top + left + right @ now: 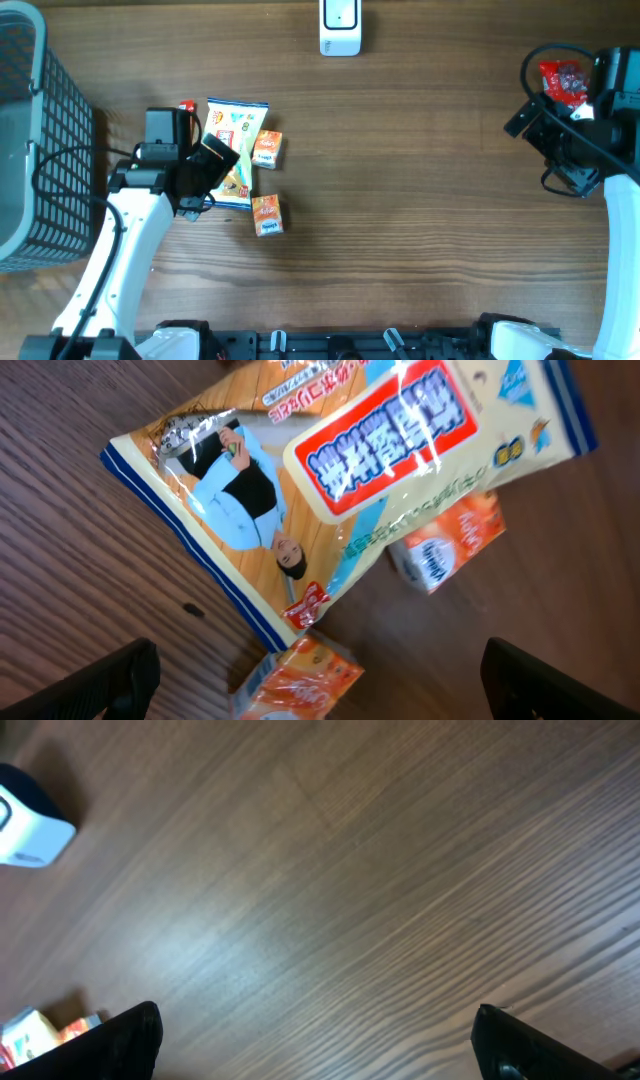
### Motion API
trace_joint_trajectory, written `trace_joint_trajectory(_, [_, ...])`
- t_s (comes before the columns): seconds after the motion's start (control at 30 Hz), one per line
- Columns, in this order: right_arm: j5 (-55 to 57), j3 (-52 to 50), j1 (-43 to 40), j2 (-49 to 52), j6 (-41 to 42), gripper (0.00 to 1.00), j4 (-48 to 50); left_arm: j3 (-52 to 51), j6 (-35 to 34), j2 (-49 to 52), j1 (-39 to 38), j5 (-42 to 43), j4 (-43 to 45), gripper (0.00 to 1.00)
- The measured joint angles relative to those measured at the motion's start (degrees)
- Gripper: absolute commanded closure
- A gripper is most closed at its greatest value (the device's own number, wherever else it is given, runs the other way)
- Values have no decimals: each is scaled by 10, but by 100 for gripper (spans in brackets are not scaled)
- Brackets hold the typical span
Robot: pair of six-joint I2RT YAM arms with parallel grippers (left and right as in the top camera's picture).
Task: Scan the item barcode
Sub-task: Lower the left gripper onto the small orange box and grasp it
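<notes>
A pale snack bag [235,125] [340,470] lies flat on the table, left of centre. Two small orange boxes sit beside it, one at its right edge [267,148] [445,545] and one nearer the front [267,214] [300,680]. The white barcode scanner [340,25] [25,825] stands at the far edge of the table. My left gripper [222,163] [320,695] hangs open over the bag's lower end, and the front orange box shows between its fingers, untouched. My right gripper [528,112] [320,1050] is open over bare wood at the far right, holding nothing.
A grey-green plastic basket [30,150] stands at the table's left edge. A red packet [563,80] lies at the far right by the right arm. A small red item [187,105] peeks out left of the bag. Cables trail from both arms.
</notes>
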Motion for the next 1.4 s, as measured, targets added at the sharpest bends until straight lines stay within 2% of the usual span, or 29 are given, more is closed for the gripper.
trace_joint_trajectory(0.1, [-12, 0, 0, 10, 4, 0, 2, 0, 31, 22, -11, 0, -1, 2])
trace_joint_trajectory(0.2, [-34, 0, 0, 28, -10, 0, 4, 0, 63, 53, -21, 0, -1, 12])
trace_joint_trajectory(0.27, [-52, 0, 0, 38, -30, 0, 8, 0, 77, 73, -26, 0, -1, 12])
trace_joint_trajectory(0.37, [-104, 0, 1, 64, -90, 0, 8, 0, 125, 104, -45, 1, -1, 3])
trace_joint_trajectory(0.53, [-151, -1, 16, 94, -143, 0, 6, 0, 175, 108, -81, 14, -1, 7])
trace_joint_trajectory(0.67, [-169, -1, 47, 111, -156, 0, 6, 0, 190, 108, -103, 39, -2, 15])
trace_joint_trajectory(0.7, [-173, -1, 55, 114, -158, 0, 6, 0, 192, 108, -107, 45, -3, 15])
trace_joint_trajectory(0.73, [-181, -1, 72, 117, -160, 0, 9, 0, 196, 108, -108, 49, -3, 11])
trace_joint_trajectory(0.87, [-189, -2, 109, 120, -162, 0, 20, 0, 200, 108, -108, 54, -4, 27])
trace_joint_trajectory(1.0, [-194, -3, 144, 120, -162, 0, 33, 0, 202, 108, -97, 61, -22, 26])
trace_joint_trajectory(1.1, [-193, -3, 156, 120, -161, 0, 37, 0, 202, 108, -92, 67, -59, 36])
trace_joint_trajectory(1.23, [-184, -3, 156, 120, -141, 0, 39, -1, 203, 108, -95, 76, -97, 36])
trace_joint_trajectory(1.4, [-177, -3, 156, 120, -129, 0, 40, -31, 195, 108, -112, 78, -39, 36])
